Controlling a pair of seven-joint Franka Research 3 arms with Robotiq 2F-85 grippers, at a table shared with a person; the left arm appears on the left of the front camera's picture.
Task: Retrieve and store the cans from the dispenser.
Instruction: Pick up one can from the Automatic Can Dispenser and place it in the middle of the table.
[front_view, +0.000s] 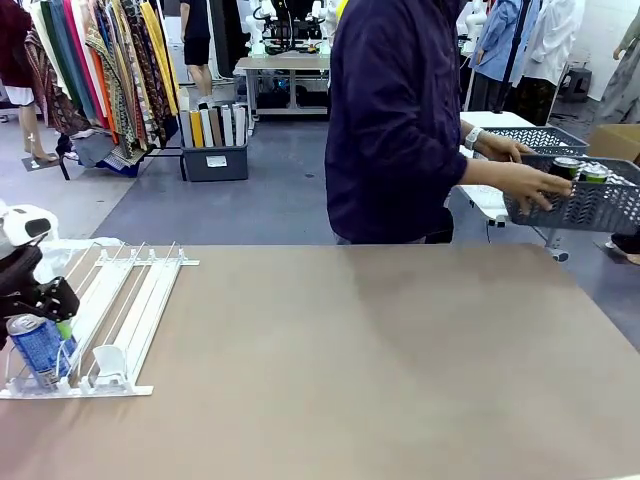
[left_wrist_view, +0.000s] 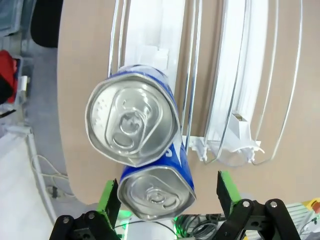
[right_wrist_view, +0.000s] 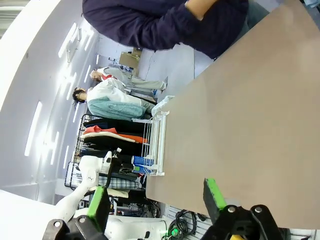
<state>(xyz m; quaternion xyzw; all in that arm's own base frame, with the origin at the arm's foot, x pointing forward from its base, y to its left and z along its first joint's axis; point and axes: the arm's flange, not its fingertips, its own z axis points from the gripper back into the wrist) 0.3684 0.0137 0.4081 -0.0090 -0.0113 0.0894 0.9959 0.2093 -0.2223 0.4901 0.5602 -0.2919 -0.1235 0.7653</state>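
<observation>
Left gripper (left_wrist_view: 165, 195): jaws spread, straddling the front blue can (left_wrist_view: 156, 194) from above. One green pad (left_wrist_view: 108, 197) sits right at the can's side. The other pad is clear of it, with a gap showing. Not clamped, nothing carried.

Can location: the front blue can stands in the dispenser (front_view: 140, 300), in the outer lane on my left, at the end nearest me. The second blue can (left_wrist_view: 132, 120) is in the same lane, directly behind the front one and touching it. Can't tell from the wrist view whether the second one stands upright or leans.

In the next lane over, a white pusher block (front_view: 110, 362) sits at the dispenser's near end. No cans in that lane or the one beyond it.

Right gripper (right_wrist_view: 155, 200): fingers apart, nothing between them. It hangs over bare table (front_view: 380, 350), well apart from the dispenser, which shows far off along the table edge with the blue cans at its end.

Well apart from the dispenser, off the table's far right corner, the person's hand (front_view: 543, 187) grips the rim of a grey basket (front_view: 600, 208). Green-topped cans (front_view: 580, 170) stand inside it. Exact count not readable.
</observation>
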